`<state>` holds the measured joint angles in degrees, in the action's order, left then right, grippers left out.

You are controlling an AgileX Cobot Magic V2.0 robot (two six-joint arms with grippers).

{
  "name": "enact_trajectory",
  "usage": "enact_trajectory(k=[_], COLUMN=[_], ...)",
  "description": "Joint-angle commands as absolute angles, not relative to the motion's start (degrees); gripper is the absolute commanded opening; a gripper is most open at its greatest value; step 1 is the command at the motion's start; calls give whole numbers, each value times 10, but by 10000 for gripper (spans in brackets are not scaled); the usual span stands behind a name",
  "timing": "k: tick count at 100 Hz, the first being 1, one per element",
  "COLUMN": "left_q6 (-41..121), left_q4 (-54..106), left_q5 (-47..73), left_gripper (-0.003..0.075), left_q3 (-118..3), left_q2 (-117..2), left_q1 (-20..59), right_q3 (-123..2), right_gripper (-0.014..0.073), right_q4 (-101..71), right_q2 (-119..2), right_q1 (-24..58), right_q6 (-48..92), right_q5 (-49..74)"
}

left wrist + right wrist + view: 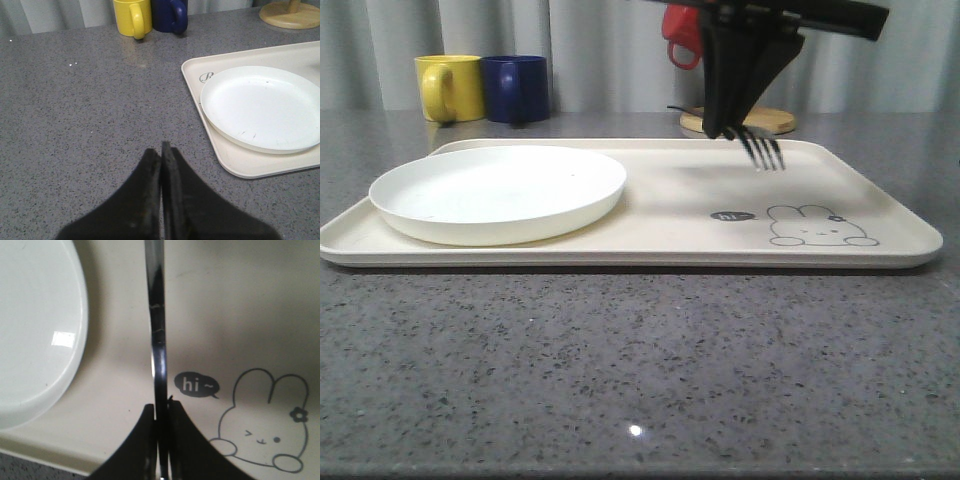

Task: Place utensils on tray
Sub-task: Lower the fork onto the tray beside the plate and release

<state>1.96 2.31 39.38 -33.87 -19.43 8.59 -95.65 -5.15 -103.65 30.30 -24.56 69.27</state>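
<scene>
1. Left gripper (161, 150) rests clenched and empty over the near-left counter.
2. Tray (880, 250) lies ahead, plate (498, 192) on its left.
3. Right gripper (728, 128) clamps the fork (763, 149) above the tray's far right; placing step, next lower and release.

plate (498, 192) on tray (880, 205) left, mugs (485, 88) behind

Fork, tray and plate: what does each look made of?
Fork: polished metal, judging by the mirror-like handle in the right claw. Tray: matte cream, probably plastic or melamine, with printed artwork. Plate: glossy white, with a window reflection; ceramic or melamine, unclear.
</scene>
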Motion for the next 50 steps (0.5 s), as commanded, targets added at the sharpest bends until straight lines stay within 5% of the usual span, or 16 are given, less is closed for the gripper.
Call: enact_trajectory(k=[1, 50], left_q6=[16, 16], left_q4=[30, 30], left_q5=[352, 352], left_gripper=[-19, -19], left_q3=[-354, -354], left_q2=[-198, -198], left_q1=[89, 89], right_q3=[-977, -978], right_gripper=[-58, -57], right_q4=[-47, -37], right_q2=[-1021, -1086], right_q1=[308, 319], right_q6=[-298, -401], right_q5=[665, 635])
